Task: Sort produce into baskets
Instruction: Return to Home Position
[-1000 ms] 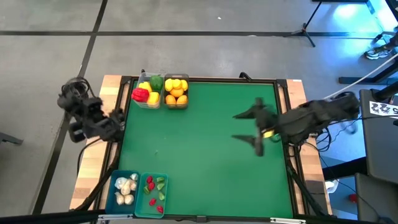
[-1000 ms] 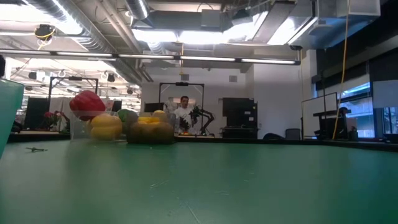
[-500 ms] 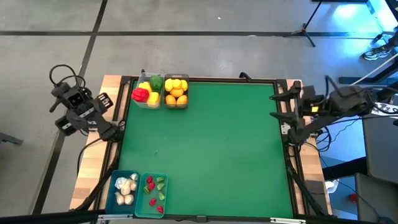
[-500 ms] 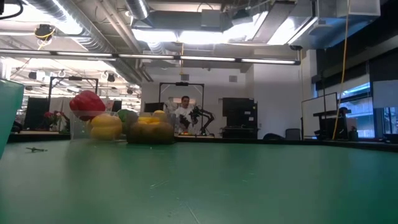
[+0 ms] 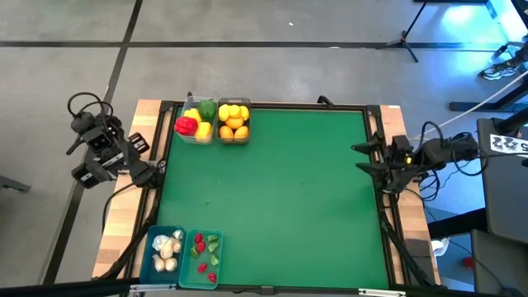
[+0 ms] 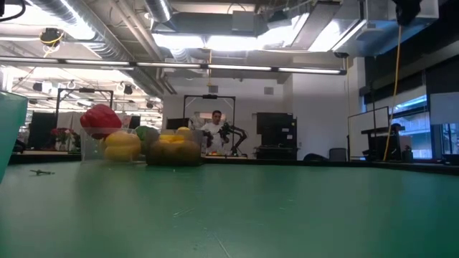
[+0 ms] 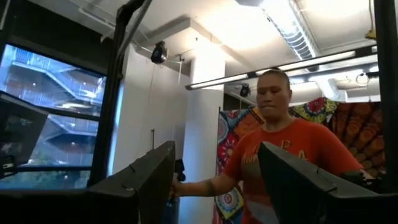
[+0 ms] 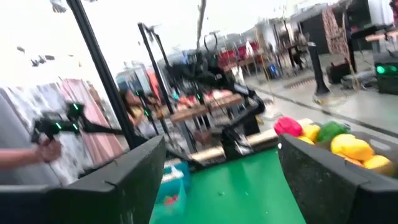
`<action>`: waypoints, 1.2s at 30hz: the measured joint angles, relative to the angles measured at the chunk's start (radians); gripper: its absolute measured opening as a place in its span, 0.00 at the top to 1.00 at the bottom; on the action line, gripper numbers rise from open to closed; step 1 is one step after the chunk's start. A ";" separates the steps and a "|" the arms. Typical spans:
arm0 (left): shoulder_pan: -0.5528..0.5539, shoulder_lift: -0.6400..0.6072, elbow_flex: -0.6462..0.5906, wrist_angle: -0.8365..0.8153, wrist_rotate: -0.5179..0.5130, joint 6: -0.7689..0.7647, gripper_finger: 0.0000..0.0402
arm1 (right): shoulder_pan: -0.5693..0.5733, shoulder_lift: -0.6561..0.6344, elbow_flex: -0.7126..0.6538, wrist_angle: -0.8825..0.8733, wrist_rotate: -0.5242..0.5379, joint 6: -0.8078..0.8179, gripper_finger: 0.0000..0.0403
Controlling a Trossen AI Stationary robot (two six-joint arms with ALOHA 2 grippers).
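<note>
The right arm [image 5: 412,154] has drawn back off the bench [image 5: 280,198] to its edge — jaws wide, empty, like the left arm's [image 5: 103,148]. Produce [image 5: 234,115] lies in the bins [image 5: 165,231], well apart from both jaws — sorting looks finished.

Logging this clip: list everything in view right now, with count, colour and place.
Mat: one, green, covers the table.
Bell peppers: several, red, yellow, green; in the clear pepper bin, far edge.
Lemons and oranges: several, yellow, orange; in the clear citrus bin beside it.
Garlic: several, white; in the teal garlic bin, near corner on the left arm's side.
Chilies: several, red, green; in the adjacent teal chili bin.
People: several, red shirt, white shirt, beyond the table.
Left gripper: dark, open, off the mat.
Right gripper: dark, open, at the mat's edge.
</note>
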 joint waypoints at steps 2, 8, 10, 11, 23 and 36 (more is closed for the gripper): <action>0.000 0.000 0.000 -0.014 0.000 -0.009 0.43 | 0.000 -0.043 -0.057 0.044 -0.001 0.001 0.25; 0.000 0.000 -0.018 -0.055 0.000 -0.024 0.43 | 0.000 -0.141 -0.199 0.110 0.009 0.015 0.25; 0.000 0.000 -0.045 -0.059 0.000 -0.024 0.43 | 0.000 -0.167 -0.238 0.116 0.013 0.029 0.25; 0.000 0.000 -0.062 -0.051 0.000 -0.029 0.43 | 0.000 -0.177 -0.255 0.125 0.017 0.032 0.25; 0.000 0.000 -0.349 0.292 0.001 -0.078 0.43 | -0.001 -0.217 -0.312 0.168 -0.002 0.033 0.25; 0.000 0.000 -0.549 0.533 0.030 -0.085 0.43 | -0.001 -0.217 -0.427 0.193 -0.038 0.068 0.25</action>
